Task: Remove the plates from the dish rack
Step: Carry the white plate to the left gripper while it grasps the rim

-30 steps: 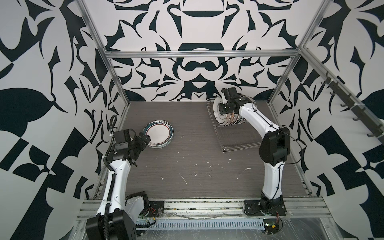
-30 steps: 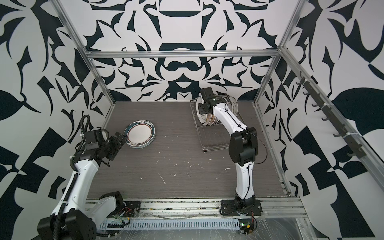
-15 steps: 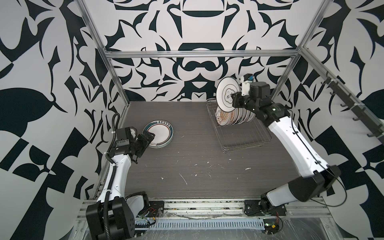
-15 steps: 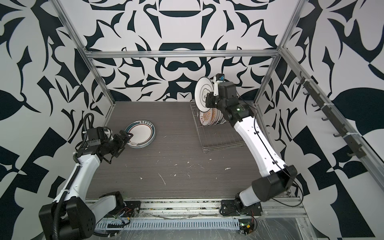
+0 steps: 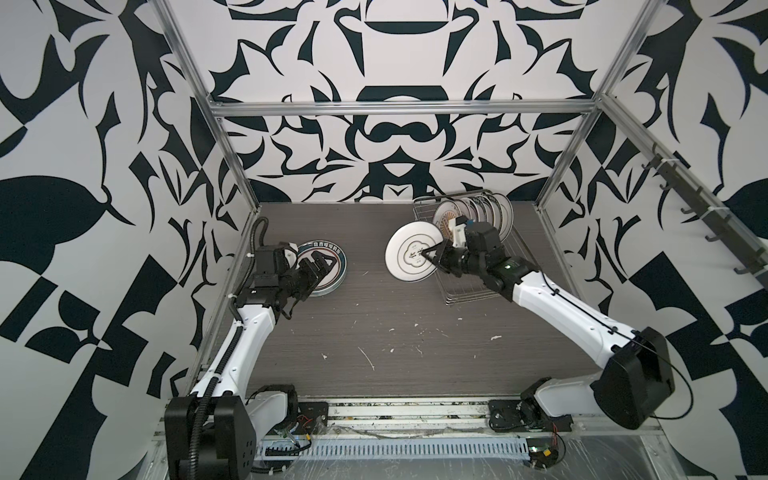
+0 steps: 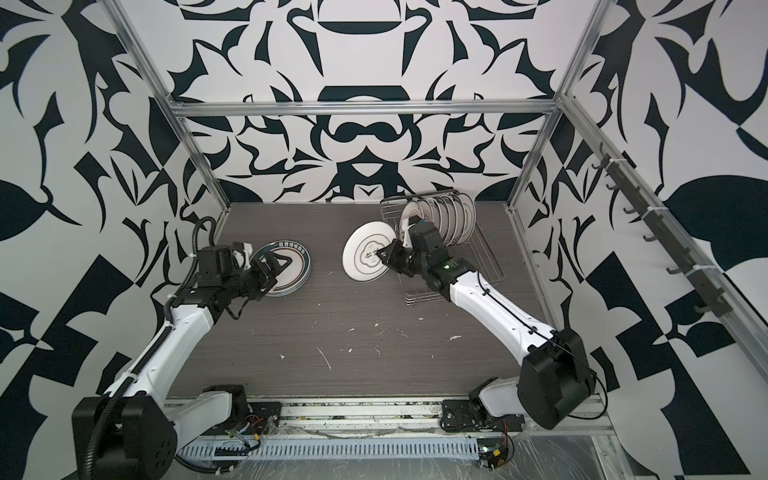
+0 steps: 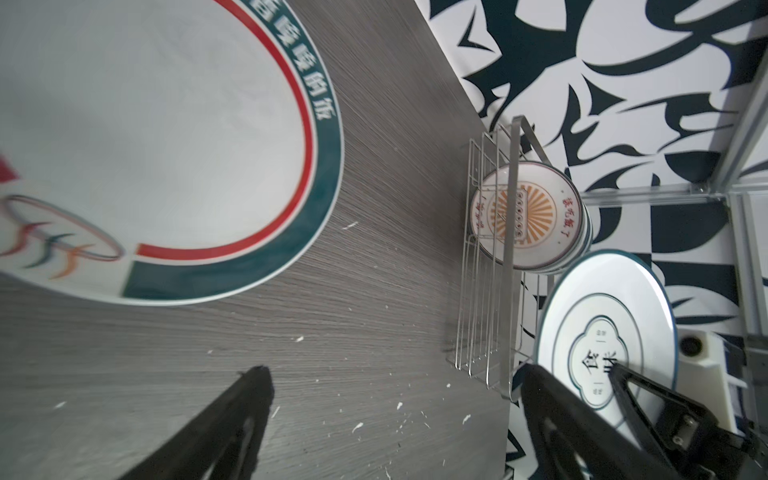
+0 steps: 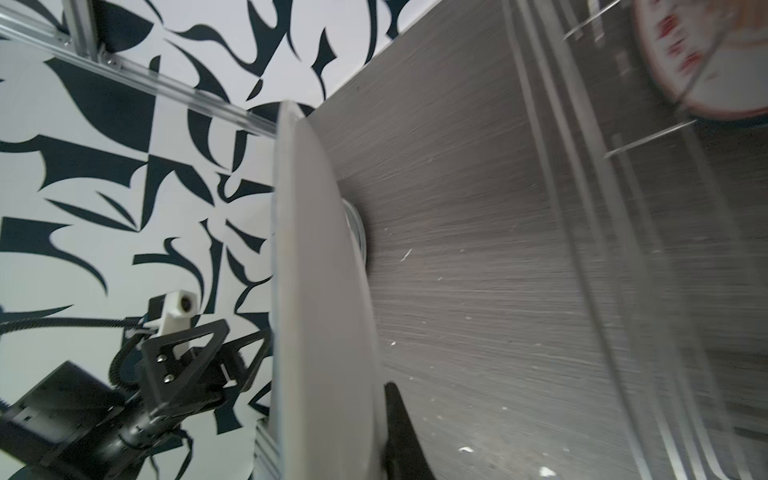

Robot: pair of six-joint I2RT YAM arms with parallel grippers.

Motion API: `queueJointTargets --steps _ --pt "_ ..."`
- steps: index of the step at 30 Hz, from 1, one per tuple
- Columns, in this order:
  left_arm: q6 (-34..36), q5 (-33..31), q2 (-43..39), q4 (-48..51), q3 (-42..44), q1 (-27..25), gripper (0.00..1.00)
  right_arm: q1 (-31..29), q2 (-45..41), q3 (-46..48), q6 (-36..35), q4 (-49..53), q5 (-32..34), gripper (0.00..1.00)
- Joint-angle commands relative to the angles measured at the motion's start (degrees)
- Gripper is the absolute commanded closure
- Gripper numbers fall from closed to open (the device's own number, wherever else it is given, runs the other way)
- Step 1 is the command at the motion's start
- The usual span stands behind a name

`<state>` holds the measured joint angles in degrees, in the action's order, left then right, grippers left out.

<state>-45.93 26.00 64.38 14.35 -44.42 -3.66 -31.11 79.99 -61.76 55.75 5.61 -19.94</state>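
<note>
Right pincer (image 5: 428, 253) pressed onto a round white ceramic plate with thin teal rings and a cloud-shaped emblem (image 5: 401, 268); one finger lies across the face as far as the emblem, the other is behind; plate held on edge, off the dark grey woodgrain tabletop (image 5: 395, 332), face turned toward the left arm; it hangs just beside the left side of the shiny silver wire dish rack (image 5: 469, 286).

Rack at far right of tabletop; a row of white plates (image 5: 490, 212) stands upright between its prongs at the far end, front one bearing an orange sunburst (image 7: 523, 216); near end of rack shows bare wire.

Large white plate with dark teal lettered rim and red inner ring (image 5: 338, 266) lies flat at the left; layered edges under it look like a stack; left pincer (image 5: 322, 270) spread wide, gripping nothing, over that plate's near side; contact cannot be told.

Between held plate and flat plate: tabletop with scattered white flecks (image 5: 370, 357).
</note>
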Motion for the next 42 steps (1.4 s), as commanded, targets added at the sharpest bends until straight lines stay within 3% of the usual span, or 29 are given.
queueJointTargets --steps 1,14,20,27,35,42 --pt "-2.6 0.4 1.3 -4.3 1.4 -2.5 0.04 -2.4 1.4 -1.0 6.7 -12.3 -4.7 1.00" --pt "-6.6 4.7 1.9 -11.3 4.7 -2.9 0.14 -9.1 13.8 -1.7 14.1 -26.9 -8.3 1.00" --pt "-7.3 7.4 3.9 -14.2 5.6 -2.9 0.44 -10.4 17.7 -2.4 17.6 -32.9 -10.0 1.00" --pt "-7.3 8.8 4.3 -15.3 6.2 -2.9 0.67 -11.7 20.4 -3.7 19.0 -35.0 -10.5 0.99" --pt "-6.5 9.4 3.6 -13.7 6.1 -2.6 0.88 -12.3 23.7 -6.4 19.2 -35.4 -11.4 0.77" --pt "-6.2 11.0 2.6 -11.9 6.1 -0.1 0.98 -12.4 25.3 -7.9 18.2 -34.1 -10.9 0.58"
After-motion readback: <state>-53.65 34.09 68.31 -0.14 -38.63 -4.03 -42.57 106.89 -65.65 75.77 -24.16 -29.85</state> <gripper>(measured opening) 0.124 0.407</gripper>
